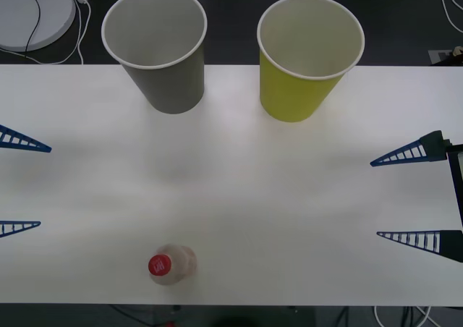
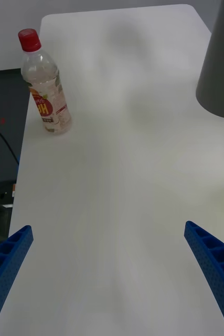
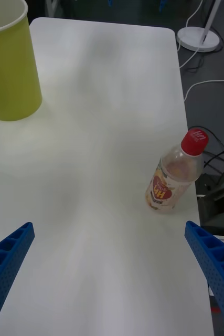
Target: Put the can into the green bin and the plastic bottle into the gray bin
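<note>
Plastic bottle (image 1: pixel 171 265) upright, well outside both grippers' jaws.

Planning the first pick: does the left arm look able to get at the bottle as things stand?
Probably yes. The bottle stands upright near the table's front edge on the left side, with bare table between it and the open left gripper. The bins stand far back.

Clear plastic bottle (image 1: pixel 173 264), matt white table (image 1: pixel 239 197)
</note>
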You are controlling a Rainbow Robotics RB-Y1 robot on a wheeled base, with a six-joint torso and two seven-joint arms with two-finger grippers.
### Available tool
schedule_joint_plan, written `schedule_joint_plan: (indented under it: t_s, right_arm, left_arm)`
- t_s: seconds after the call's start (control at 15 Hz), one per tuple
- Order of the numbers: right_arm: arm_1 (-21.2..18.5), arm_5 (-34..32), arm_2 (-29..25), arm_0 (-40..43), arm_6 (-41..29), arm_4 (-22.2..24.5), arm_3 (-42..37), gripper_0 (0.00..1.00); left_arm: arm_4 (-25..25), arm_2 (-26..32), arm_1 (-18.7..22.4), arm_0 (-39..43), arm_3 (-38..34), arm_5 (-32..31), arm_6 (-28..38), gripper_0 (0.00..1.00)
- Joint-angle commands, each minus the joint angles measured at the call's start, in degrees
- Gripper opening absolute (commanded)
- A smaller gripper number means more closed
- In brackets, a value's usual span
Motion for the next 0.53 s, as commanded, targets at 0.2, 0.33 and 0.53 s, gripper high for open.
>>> schedule_joint_plan:
  t_s: [0.2,0.33,0.53]
  right_arm:
    - [0.0,0.0,0.0,0.0,0.0,0.0,0.0,1.0]
    - [0.0,0.0,0.0,0.0,0.0,0.0,0.0,1.0]
    - [0.0,0.0,0.0,0.0,0.0,0.0,0.0,1.0]
  left_arm:
    - [0.0,0.0,0.0,0.0,0.0,0.0,0.0,1.0]
    - [-0.1,-1.1,-1.3,1.1,0.8,0.2,-0.3,1.0]
    - [-0.3,-1.1,-1.6,1.4,1.1,-0.2,-1.3,1.0]
